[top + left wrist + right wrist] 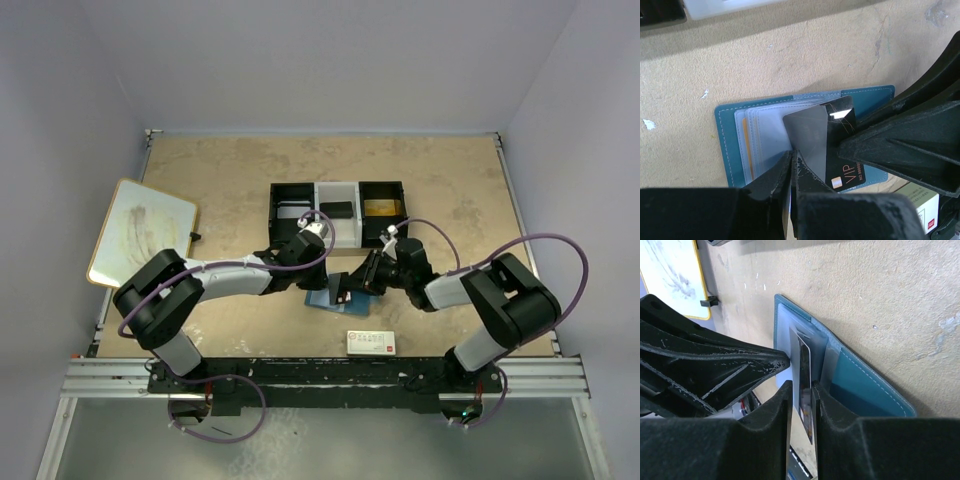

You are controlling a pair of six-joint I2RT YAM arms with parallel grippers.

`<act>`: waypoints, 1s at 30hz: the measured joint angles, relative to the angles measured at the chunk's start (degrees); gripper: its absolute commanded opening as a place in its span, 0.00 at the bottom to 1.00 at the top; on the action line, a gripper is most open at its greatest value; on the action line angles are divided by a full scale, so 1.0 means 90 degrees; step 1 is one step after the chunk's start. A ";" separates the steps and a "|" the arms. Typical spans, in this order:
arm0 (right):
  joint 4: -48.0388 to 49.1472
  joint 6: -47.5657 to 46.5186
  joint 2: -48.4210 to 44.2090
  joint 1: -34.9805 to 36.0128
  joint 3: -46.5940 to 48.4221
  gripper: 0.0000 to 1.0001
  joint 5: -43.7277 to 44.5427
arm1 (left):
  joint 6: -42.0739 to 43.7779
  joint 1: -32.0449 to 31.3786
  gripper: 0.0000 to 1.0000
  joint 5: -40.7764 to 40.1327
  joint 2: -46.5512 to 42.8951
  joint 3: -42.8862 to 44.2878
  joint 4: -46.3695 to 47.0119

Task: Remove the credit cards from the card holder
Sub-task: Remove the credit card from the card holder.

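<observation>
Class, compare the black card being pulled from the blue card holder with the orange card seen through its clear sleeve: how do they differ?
The black card stands tilted, partly out of the card holder; the orange card lies flat, tucked inside. The black card is pinched by the left gripper; the orange card is untouched. The black card is mostly exposed, showing VIP print; only an edge strip of the orange one shows. Both belong to the same holder.

The card holder looks like matt blue leatherette with pale stitching, its inner sleeves clear, slightly cloudy plastic. The black card is glossy plastic, catching glare. The table is rough, mottled tan board. Gripper fingers are scuffed matt black plastic.
</observation>
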 measured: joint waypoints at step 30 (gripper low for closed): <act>-0.2205 -0.1518 -0.2106 -0.0005 0.0221 0.00 0.1064 | -0.0002 -0.0012 0.10 -0.0525 -0.0308 -0.0002 -0.0568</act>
